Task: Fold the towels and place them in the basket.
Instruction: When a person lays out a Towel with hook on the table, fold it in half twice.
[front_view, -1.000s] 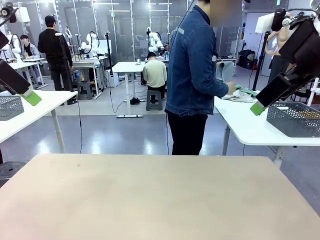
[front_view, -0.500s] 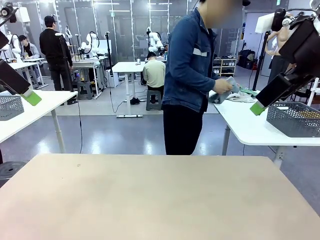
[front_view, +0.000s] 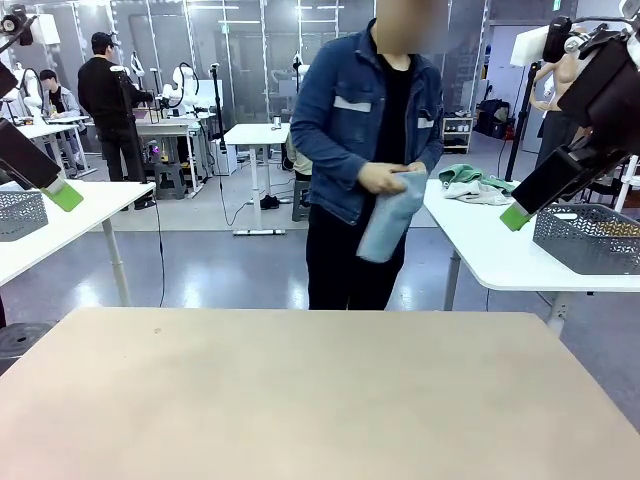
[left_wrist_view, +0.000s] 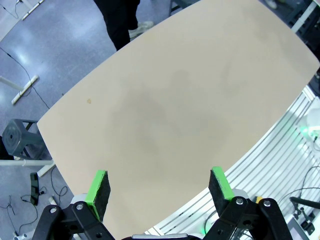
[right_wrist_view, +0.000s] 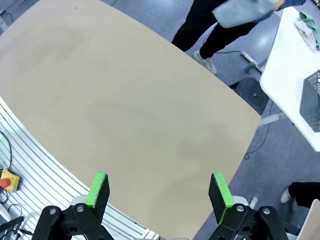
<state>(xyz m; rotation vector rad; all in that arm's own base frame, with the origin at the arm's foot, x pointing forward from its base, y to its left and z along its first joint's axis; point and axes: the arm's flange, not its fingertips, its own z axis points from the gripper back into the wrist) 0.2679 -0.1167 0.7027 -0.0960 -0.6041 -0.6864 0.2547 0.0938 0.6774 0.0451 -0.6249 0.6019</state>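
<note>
While the person (front_view: 365, 150) stood at the far side of the beige table (front_view: 320, 400), both hands (front_view: 382, 178) were bunched at waist height around the blue-grey towel (front_view: 390, 215). It hung down in front of dark trousers, well above the tabletop. Off to the robot's right stood a white side table (front_view: 490, 255), apart from the beige one. The green towel (front_view: 462, 176) lay crumpled on its far end, touching a pale cloth (front_view: 482, 194) just beside it. Nearer on that same white top sat the basket (front_view: 585, 238), dark grey mesh, with the right arm's green pad (front_view: 515, 216) hanging in front of its left end as I looked across. A second basket (front_view: 20, 213) sat on another white table (front_view: 70, 225) over on the robot's left, and a grey stool (left_wrist_view: 20, 140) stood on the floor off one corner of the beige table. From its wrist camera the left gripper (left_wrist_view: 160, 186) hung high over the near part of the beige table, its fingers spread wide apart with only air between them, touching nothing. The right gripper (right_wrist_view: 159, 192) hung likewise above the tabletop, fingers just as far apart and holding nothing, well away from both towels and from the basket.
</note>
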